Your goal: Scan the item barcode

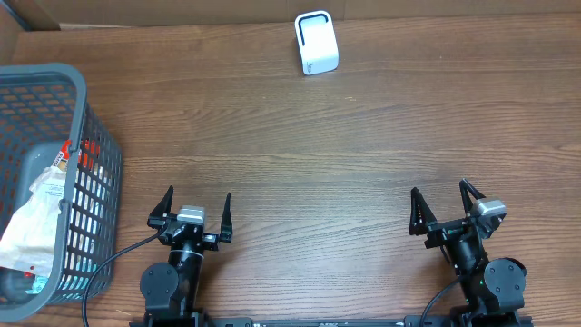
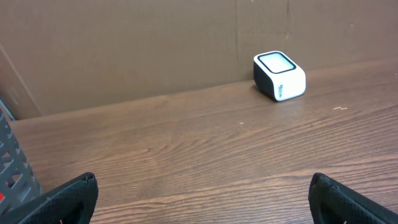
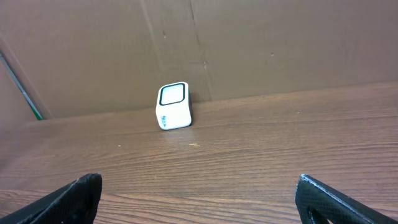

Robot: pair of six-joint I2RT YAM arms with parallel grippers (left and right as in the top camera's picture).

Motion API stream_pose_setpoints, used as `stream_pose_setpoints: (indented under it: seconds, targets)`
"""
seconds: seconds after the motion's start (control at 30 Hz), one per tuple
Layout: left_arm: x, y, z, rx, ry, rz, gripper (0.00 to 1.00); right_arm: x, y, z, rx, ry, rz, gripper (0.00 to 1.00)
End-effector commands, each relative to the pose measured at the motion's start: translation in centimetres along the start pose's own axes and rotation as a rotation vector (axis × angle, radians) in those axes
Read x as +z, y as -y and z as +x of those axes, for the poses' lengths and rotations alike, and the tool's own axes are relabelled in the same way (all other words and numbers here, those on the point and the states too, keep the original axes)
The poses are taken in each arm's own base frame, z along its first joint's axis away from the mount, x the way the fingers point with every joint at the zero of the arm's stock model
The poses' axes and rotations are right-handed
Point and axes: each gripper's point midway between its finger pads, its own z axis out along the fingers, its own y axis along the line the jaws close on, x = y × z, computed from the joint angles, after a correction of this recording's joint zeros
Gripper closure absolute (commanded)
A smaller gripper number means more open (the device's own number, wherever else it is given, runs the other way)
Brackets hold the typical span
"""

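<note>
Overhead: grey basket [image 1: 98, 195] holds crinkled white packets [image 1: 34, 216].

Here's my left gripper [image 1: 199, 193]: matte black, with two fingers shaped like thin blades that taper to points. My right gripper [image 1: 439, 187] is the same make, black all over. On each wrist sits a small silver-grey box [image 1: 191, 216], pale against the dark frame. Lower down, each arm swells into a round black joint [image 1: 161, 282], drum-shaped and smooth-faced. A thin black cable [image 1: 107, 266] curls off my left arm, and another trails from my right. Up close in the wrist views, my fingertips [image 2: 68, 199] look dark and slightly grainy, with softly rounded edges.
</note>
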Motion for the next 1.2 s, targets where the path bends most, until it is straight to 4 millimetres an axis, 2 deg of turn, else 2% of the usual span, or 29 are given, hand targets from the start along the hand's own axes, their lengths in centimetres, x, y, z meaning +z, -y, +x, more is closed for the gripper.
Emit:
stream_pose_setpoints:
  seconds: [0.0,0.63,0.7,0.8,0.93,1.07,1.17]
  targets:
    - [0.0,-0.2,0.1,-0.011,-0.001,-0.012,0.0,0.0,0.0,0.2,0.003,0.005,-0.001,0.0]
    - [0.0,-0.1,0.1,-0.004,0.0,-0.008,0.01,0.0,0.0,0.2,0.003,0.005,-0.001,0.0]
    - [0.0,-1.0,0.1,-0.006,-0.002,-0.055,0.01,0.0,0.0,0.2,0.003,0.005,-0.001,0.0]
    - [-0.2,-2.2,-1.7,-0.116,0.075,-0.117,0.0,0.0,0.0,0.2,0.003,0.005,-0.002,0.0]
    - [-0.9,-1.8,-5.2,-0.175,0.151,-0.074,0.0,0.0,0.0,0.2,0.003,0.005,-0.001,0.0]
    - [-1.8,-2.0,-8.9,-0.168,0.126,-0.063,0.0,0.0,0.0,0.2,0.003,0.005,-0.001,0.0]
    - [-2.0,-2.5,-12.6,-0.145,0.074,-0.069,0.0,0.0,0.0,0.2,0.003,0.005,-0.001,0.0]
